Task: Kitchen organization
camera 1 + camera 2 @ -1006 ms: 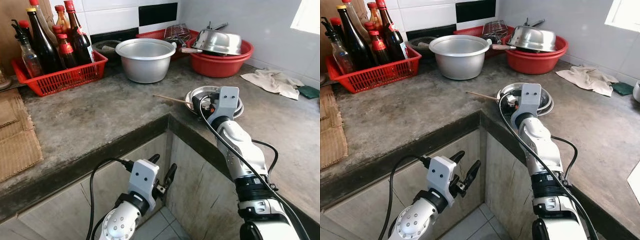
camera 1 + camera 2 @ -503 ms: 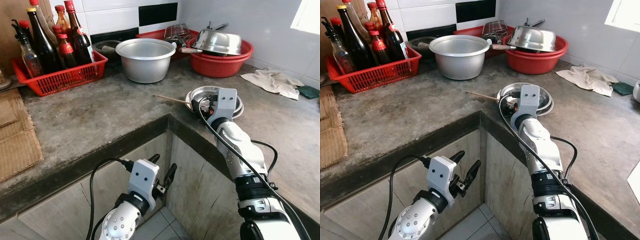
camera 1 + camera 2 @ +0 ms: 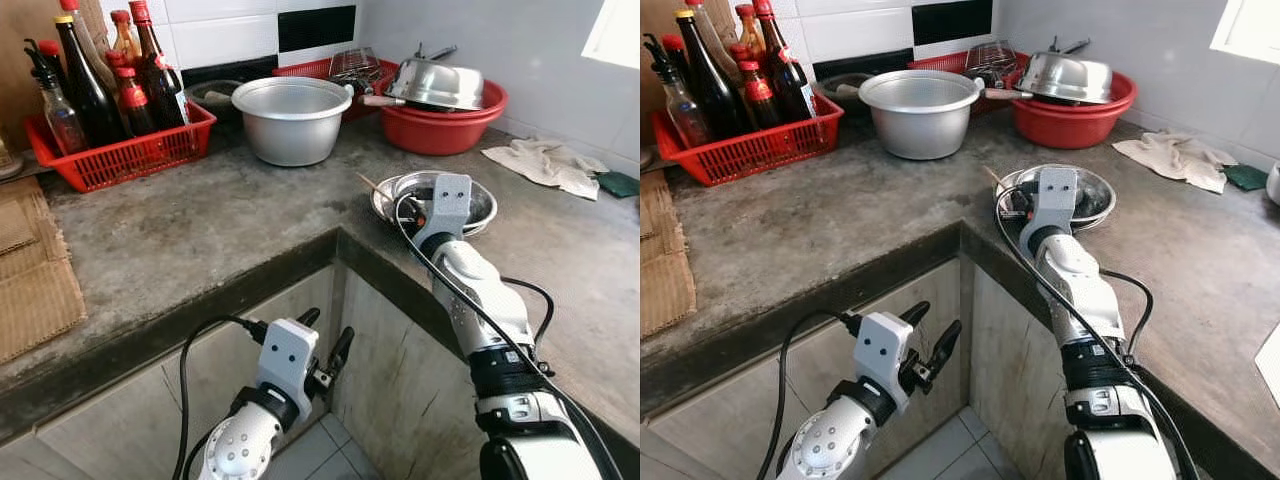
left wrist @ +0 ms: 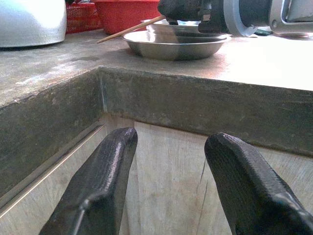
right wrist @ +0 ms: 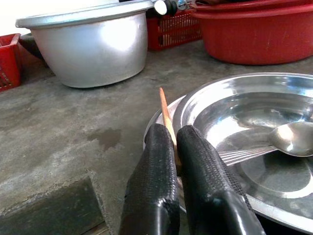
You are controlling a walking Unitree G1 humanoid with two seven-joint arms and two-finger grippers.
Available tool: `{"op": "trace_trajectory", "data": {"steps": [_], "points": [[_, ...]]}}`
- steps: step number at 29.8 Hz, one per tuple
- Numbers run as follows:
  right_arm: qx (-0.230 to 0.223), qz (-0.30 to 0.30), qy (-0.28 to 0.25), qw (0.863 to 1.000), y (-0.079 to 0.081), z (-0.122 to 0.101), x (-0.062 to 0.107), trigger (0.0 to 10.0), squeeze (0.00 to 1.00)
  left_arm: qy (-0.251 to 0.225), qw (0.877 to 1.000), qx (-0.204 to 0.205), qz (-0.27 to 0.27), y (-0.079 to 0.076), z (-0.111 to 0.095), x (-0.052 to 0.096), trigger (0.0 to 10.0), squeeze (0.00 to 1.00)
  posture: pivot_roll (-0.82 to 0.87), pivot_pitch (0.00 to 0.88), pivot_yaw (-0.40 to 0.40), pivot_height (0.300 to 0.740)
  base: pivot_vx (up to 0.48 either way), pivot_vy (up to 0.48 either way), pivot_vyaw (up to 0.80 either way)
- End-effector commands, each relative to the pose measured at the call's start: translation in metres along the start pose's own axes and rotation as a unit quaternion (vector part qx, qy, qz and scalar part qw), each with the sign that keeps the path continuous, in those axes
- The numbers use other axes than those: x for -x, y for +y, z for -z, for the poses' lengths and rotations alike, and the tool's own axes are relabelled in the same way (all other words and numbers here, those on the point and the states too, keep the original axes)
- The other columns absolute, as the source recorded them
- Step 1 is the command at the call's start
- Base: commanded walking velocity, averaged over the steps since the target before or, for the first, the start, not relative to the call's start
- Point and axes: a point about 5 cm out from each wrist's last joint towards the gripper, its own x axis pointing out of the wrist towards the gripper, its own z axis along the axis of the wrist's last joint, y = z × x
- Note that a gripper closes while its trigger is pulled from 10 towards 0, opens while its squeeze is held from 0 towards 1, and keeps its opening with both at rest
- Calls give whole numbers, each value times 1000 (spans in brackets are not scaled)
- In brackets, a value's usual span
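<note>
The right gripper (image 5: 176,147) is pinching a thin wooden chopstick (image 5: 165,110) over the shallow steel bowl (image 5: 254,98), sorting barely begun.

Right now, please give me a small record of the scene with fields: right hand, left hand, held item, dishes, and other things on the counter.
right hand: shut on a wooden chopstick, at the rim of the steel plates
left hand: open, idle below the counter edge
held item: chopstick tilted, tip down
dishes: stacked steel plates with a spoon inside
other: aluminium pot, red basin, red basket of bottles, cloth
</note>
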Motion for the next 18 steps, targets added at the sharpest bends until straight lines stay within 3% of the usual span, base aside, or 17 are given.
{"op": "trace_trajectory", "data": {"steps": [1, 7, 11, 15, 18], "points": [[1, 6, 1, 1000, -3, -2, -2, 0, 0, 2, 1000, 0, 3, -2, 0, -1, 10000, 0, 53, 13, -63, 740, 0, 0, 0], [-1, 4, 0, 1000, -2, -2, -2, 0, 0, 3, 1000, 0, 4, -2, 1, -1, 10000, 0, 52, 10, -61, 740, 0, 0, 0], [-30, -16, -15, 999, 4, -6, -1, 0, 0, 3, 1000, -1, 5, -2, 1, -1, 10000, 0, 52, 9, -61, 740, 0, 0, 0], [-63, -35, -60, 996, 10, -20, 1, 0, 0, 3, 1000, -1, 5, -1, 1, -1, 10000, 0, 53, 15, -62, 740, 0, 0, 0], [-64, -35, -67, 995, 10, -23, 1, 0, 0, 3, 1000, -1, 5, -1, 1, -1, 10000, 0, 53, 15, -62, 740, 0, 0, 0]]}}
